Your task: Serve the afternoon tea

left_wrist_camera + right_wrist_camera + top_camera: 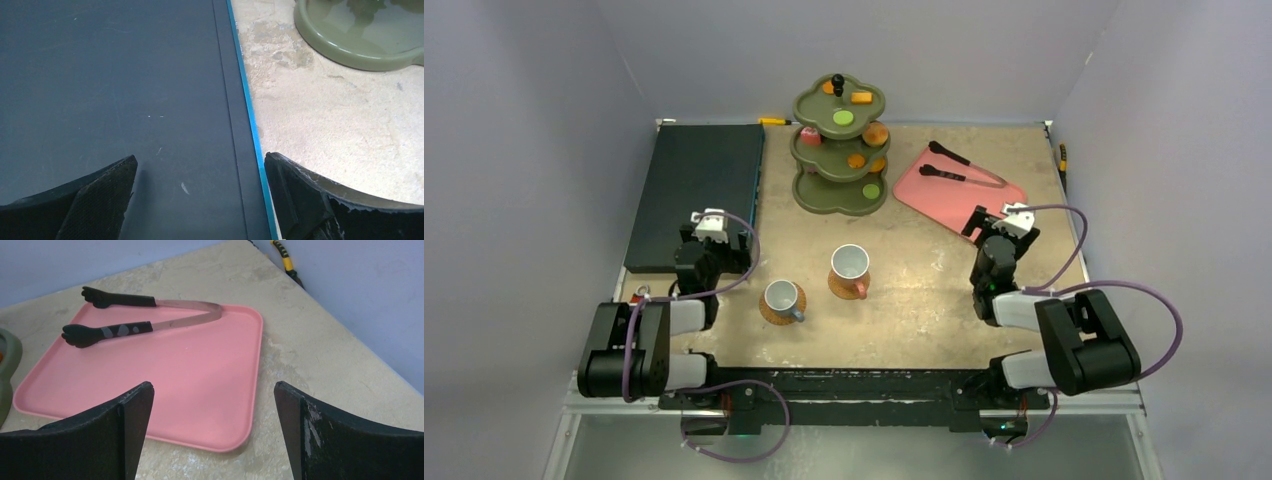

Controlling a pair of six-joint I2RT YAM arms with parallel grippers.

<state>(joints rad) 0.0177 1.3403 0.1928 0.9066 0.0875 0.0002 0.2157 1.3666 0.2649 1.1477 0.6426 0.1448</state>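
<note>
Small toy sweets sit on a green three-tier stand (819, 190): a green round (843, 117), an orange piece (861, 97), an orange round (876, 133) and others. A small grey mug (781, 298) and a larger orange mug (851, 266), white inside, stand on round coasters mid-table. My left gripper (709, 222) is open and empty; in the left wrist view (200, 170) it hangs over the right edge of a dark board (110, 85). My right gripper (1002, 222) is open and empty; in the right wrist view (212, 390) it is at the near corner of the pink tray (200, 375).
Black tongs (954, 165) lie on the pink tray (984, 205) at the back right; they also show in the right wrist view (120, 330). The dark board (694, 195) covers the back left. The stand's base (350, 47) shows in the left wrist view. Walls enclose the table.
</note>
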